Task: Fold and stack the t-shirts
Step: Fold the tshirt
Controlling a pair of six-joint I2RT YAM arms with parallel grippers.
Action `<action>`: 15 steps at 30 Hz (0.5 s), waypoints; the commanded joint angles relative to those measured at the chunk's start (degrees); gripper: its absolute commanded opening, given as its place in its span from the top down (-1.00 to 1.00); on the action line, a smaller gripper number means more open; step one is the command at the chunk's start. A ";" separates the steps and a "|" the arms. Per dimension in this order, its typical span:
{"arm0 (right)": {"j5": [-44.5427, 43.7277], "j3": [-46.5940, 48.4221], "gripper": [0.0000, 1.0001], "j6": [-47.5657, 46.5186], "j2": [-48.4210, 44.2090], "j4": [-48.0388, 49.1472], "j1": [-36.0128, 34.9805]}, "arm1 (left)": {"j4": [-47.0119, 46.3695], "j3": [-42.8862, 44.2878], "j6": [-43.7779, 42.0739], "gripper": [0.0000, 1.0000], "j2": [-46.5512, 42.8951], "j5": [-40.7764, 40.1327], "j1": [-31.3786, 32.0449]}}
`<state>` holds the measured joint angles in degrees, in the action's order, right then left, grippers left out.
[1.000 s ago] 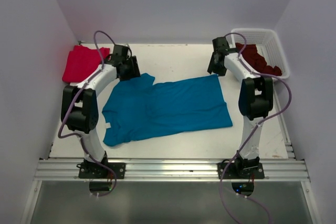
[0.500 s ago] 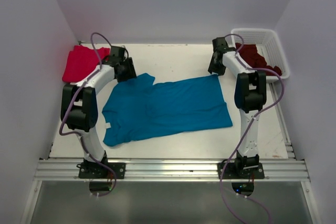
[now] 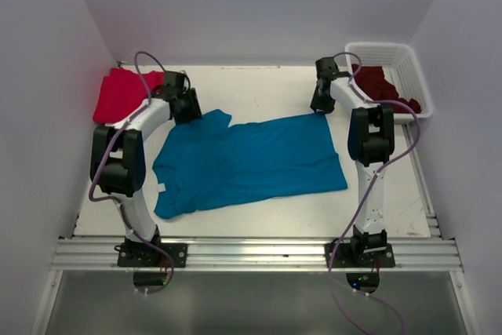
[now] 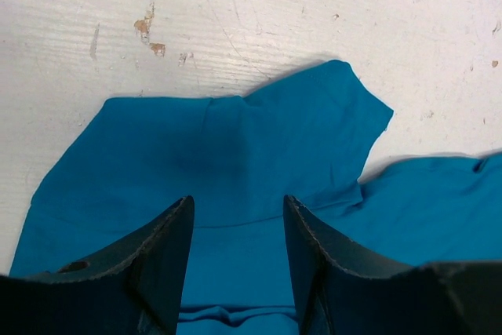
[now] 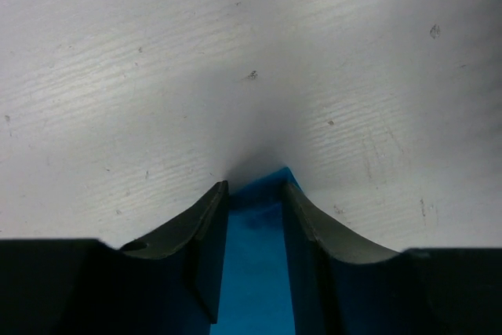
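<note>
A teal t-shirt (image 3: 251,158) lies spread flat in the middle of the white table. My left gripper (image 3: 190,109) is just above its far left sleeve. In the left wrist view the sleeve (image 4: 235,147) lies flat beneath my left gripper's (image 4: 238,213) open fingers. My right gripper (image 3: 320,106) is at the shirt's far right corner. There the teal corner (image 5: 255,272) sits between my right gripper's (image 5: 255,190) fingers, which are open with a narrow gap. A folded red t-shirt (image 3: 121,93) lies at the back left. Dark maroon t-shirts (image 3: 384,88) fill the basket.
The white lattice basket (image 3: 376,46) stands at the back right corner, close behind the right arm. Pale walls close in the table on the left, back and right. An aluminium rail (image 3: 251,253) runs along the near edge by the arm bases.
Both grippers' jaws have narrowed a little. The left gripper has slid slightly left over the sleeve, and the right arm's elbow has swung left. The shirts have not moved.
</note>
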<state>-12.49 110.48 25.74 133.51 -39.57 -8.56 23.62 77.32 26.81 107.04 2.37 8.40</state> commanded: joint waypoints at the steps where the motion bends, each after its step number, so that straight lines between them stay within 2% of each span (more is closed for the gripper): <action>1: -0.25 -1.31 0.32 -0.69 -1.50 0.37 0.38 | -2.17 -0.15 -0.70 -0.06 0.44 0.79 -0.93; 2: -0.43 -2.19 0.59 -0.69 -1.59 0.72 0.47 | -2.26 -0.15 -0.62 -0.03 0.71 0.79 -1.02; 5: -0.52 -3.24 1.00 -0.69 -1.68 0.90 0.47 | -2.43 -0.06 -0.27 0.13 1.59 1.06 -1.63; 8: -0.25 -4.47 1.00 -0.69 -1.94 1.43 0.65 | -1.91 0.98 0.35 0.33 3.17 0.36 -2.51; 15: 0.01 -6.06 1.00 -1.13 -3.17 2.22 0.65 | -0.15 5.21 0.18 0.32 8.70 -2.11 -4.10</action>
<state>-12.88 106.28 25.36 131.59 -35.83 -8.19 23.70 78.89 26.96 113.80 1.78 5.15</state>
